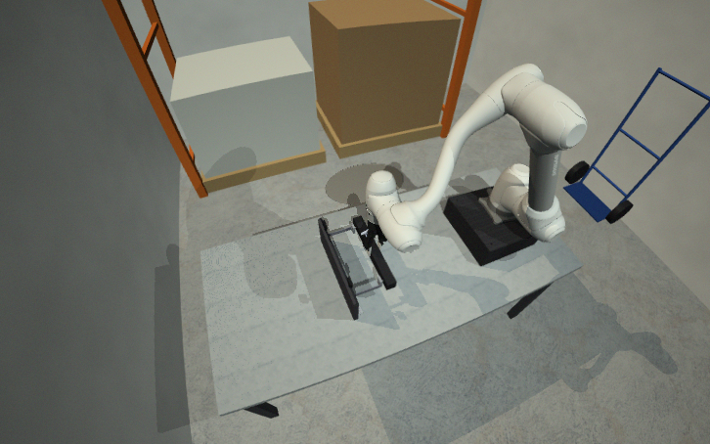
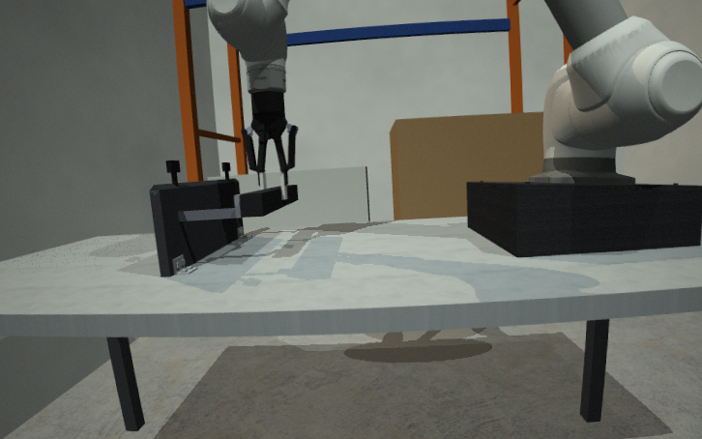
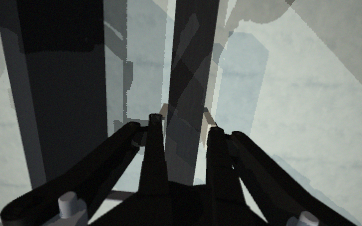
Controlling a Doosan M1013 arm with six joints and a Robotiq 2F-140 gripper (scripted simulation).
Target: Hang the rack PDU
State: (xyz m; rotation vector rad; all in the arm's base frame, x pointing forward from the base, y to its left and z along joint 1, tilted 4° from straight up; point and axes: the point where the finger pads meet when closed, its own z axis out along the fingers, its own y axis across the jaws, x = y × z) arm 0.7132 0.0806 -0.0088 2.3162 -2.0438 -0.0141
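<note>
Above the grey table (image 2: 342,316), your gripper (image 2: 272,182) clamps the PDU (image 2: 266,200) just right of the parallel backboard (image 2: 190,228), jaws narrowed across its width.

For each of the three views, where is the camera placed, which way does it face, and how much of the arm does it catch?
Top: high above the table's front, looking down; shows the whole arm and its base block.
Exterior: low at table-edge height, looking across it toward the rack uprights; shows the base joints and the end effector shut on the PDU.
Wrist: on the arm, looking down past the fingers; no other part of the arm shows.
Shared: all three show the PDU beside the upright backboard.
</note>
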